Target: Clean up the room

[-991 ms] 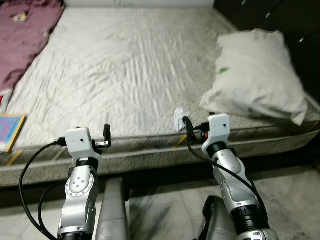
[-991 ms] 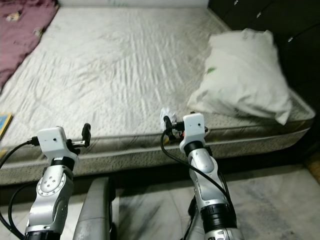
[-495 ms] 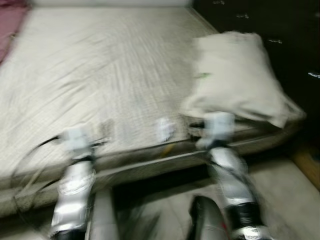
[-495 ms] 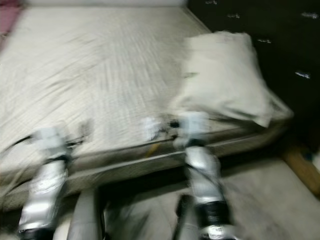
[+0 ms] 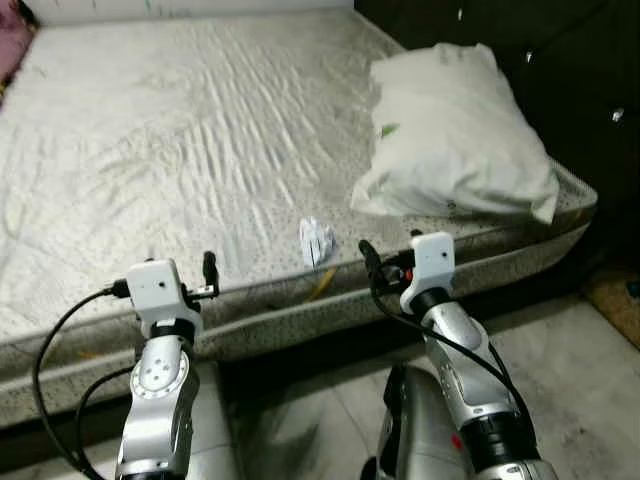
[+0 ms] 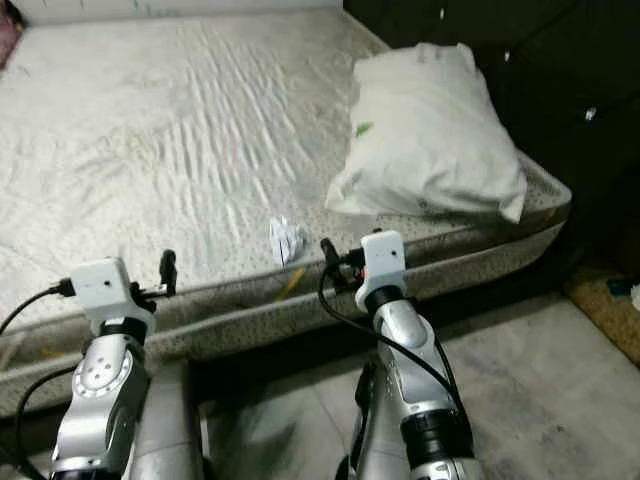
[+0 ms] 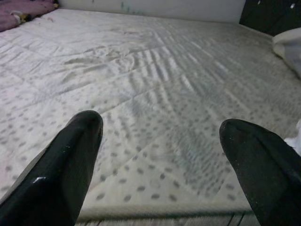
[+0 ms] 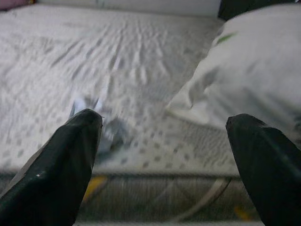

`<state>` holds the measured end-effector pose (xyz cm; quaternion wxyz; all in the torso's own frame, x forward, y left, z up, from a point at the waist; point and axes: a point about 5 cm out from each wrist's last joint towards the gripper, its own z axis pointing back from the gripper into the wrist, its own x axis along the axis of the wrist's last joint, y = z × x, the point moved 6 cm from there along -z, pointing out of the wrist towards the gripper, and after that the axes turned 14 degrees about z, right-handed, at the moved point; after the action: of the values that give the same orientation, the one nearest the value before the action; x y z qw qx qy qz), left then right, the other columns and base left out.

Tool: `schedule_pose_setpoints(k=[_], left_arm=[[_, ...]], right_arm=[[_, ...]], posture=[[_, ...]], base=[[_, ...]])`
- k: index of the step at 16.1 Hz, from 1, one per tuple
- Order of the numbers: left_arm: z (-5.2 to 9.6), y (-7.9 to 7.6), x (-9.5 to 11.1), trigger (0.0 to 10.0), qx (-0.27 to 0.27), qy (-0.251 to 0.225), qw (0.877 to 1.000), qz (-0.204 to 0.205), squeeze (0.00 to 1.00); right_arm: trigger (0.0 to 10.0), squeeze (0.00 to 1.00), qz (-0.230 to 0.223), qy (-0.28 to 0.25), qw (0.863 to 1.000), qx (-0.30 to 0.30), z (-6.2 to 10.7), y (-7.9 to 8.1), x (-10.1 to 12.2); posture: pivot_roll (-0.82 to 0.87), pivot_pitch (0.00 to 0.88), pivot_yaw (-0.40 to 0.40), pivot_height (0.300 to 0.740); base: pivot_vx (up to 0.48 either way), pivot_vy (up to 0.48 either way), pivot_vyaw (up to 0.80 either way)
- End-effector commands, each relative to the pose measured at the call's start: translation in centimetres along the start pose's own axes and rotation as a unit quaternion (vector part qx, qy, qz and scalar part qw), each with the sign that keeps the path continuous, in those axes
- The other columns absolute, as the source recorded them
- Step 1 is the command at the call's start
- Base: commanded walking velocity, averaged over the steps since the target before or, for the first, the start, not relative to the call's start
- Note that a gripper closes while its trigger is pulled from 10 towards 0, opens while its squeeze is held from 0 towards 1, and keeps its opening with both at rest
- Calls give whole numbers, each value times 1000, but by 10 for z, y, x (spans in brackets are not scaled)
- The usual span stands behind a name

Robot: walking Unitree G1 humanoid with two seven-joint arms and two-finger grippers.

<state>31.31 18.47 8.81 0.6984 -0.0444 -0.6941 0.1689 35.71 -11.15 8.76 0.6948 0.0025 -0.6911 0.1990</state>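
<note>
A crumpled white paper (image 5: 317,241) lies on the pale mattress (image 5: 170,130) close to its front edge. In the right wrist view it shows blurred as the paper (image 8: 112,133) beside one finger. My right gripper (image 5: 367,258) is open and hovers at the bed's edge, just right of the paper and not touching it. A white pillow (image 5: 455,140) rests on the bed's right side, behind that gripper. My left gripper (image 5: 208,270) is open and holds nothing, over the front edge further left.
Dark cabinets (image 5: 560,60) stand along the right of the bed. A tiled floor (image 5: 570,380) runs below the mattress, with a brownish mat (image 5: 615,300) at the far right. A maroon blanket (image 7: 23,8) lies at the bed's far left corner.
The camera has swung to the right, so the bed, paper and pillow sit further left in the picture. The book has left the eye views, and only a sliver of the blanket still shows. Both arms keep their pose.
</note>
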Motion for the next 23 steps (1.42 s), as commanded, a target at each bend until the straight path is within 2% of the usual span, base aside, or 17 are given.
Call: schedule_pose_setpoints(k=[1,3,5,9,14,17,23], left_arm=[[1,2,3,10000,7,-3,1000,-5,0],[14,12,10,10000,30,-10,999,-16,0],[27,22,11,10000,49,-5,999,-19,0],[39,25,13,10000,54,7,998,-26,0],[47,33,20,10000,66,9,997,-43,0],[57,42,27,10000,85,5,995,-56,0],[65,43,28,10000,93,9,994,-57,0]], right_arm=[[10000,0,5,8,1000,10,-1,2,-3],[10000,0,7,17,999,37,-7,9,-7],[10000,0,24,9,998,53,-14,16,-1],[10000,0,11,6,998,57,-26,24,3],[10000,0,12,13,999,37,-44,16,8],[10000,0,10,-2,1000,-18,-61,0,27],[10000,0,13,1,999,-33,-73,1,37]], posture=[[93,51,-58,471],[141,87,-78,471],[173,116,-87,471],[200,148,-81,471],[244,175,-75,471],[290,203,-91,471],[312,213,-100,471]], base=[[0,0,0],[0,0,0],[0,0,400],[0,0,552],[0,0,0],[0,0,0],[0,0,0]])
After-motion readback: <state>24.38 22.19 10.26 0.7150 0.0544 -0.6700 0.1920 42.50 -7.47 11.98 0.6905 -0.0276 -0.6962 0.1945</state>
